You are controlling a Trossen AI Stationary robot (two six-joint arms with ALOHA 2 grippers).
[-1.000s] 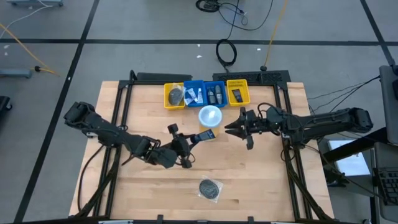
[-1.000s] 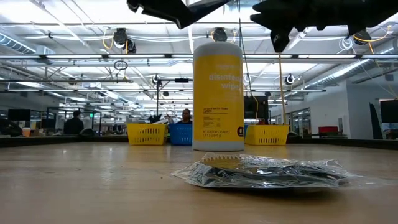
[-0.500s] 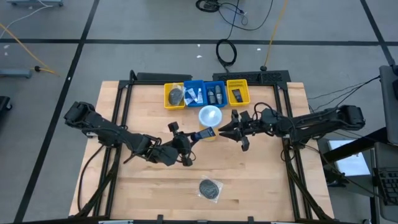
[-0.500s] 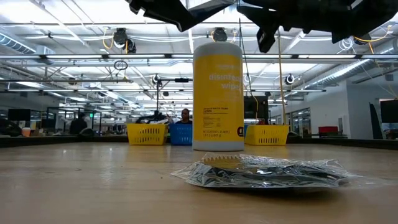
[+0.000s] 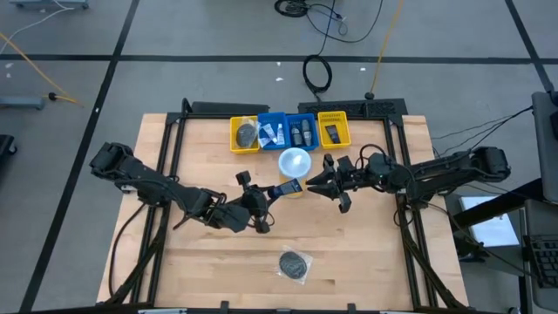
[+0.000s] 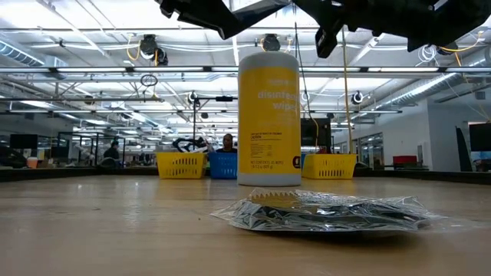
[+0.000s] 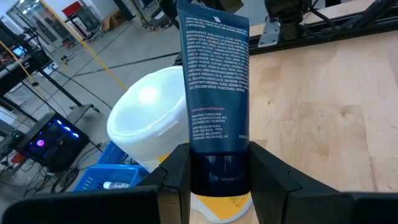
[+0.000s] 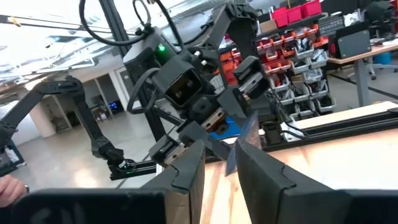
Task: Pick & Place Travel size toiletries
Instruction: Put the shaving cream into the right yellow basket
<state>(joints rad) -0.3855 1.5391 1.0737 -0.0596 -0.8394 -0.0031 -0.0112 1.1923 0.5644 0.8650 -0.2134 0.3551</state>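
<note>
Your counter [image 5: 366,253] carries, by size:
- Canister [image 5: 295,162], centre, white lid up.
- Four bins [image 5: 289,132], just behind the canister.
- Left gripper [image 5: 277,192], beside the canister, jaws closed on the navy tube [image 7: 213,81].
- Right gripper [image 5: 319,184], opposite side, jaws narrowly apart, empty.
- Foil packet [image 5: 296,264], well in front.
</note>
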